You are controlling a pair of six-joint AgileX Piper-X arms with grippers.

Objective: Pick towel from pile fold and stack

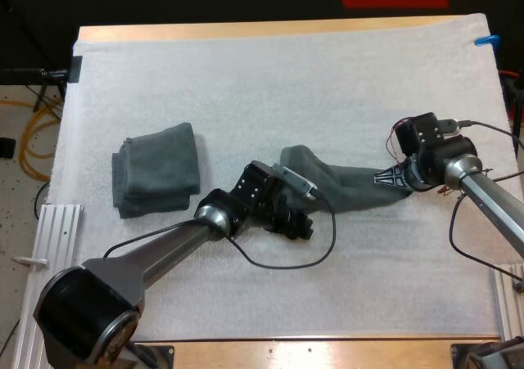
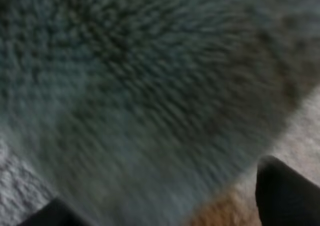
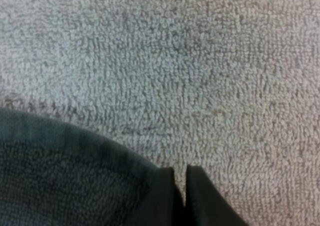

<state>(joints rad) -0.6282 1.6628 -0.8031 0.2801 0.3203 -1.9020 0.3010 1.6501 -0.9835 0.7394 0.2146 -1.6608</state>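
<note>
On the mat (image 1: 246,83), right gripper (image 1: 391,176) pinched tight on crumpled towel (image 1: 348,182) end. Left gripper (image 1: 296,224) spread wide, gripping nothing, at the opposite end. Folded stack (image 1: 155,171) lies apart.

1. Loose towels: one, the dark grey-green towel (image 1: 348,179), drawn out just right of the frame's centre.
2. Folded stacks: one, the folded stack (image 1: 157,171), left of centre. How many towels are in it cannot be told.
3. Arms: two, the left arm (image 1: 155,258) from the lower left corner and the right arm (image 1: 491,197) at the right edge.
4. End effectors: two, the left end effector (image 1: 299,226) and the right end effector (image 1: 391,178).
5. Mats: one white mat (image 1: 286,74).
6. Worktops: one wooden worktop (image 1: 327,354).
</note>
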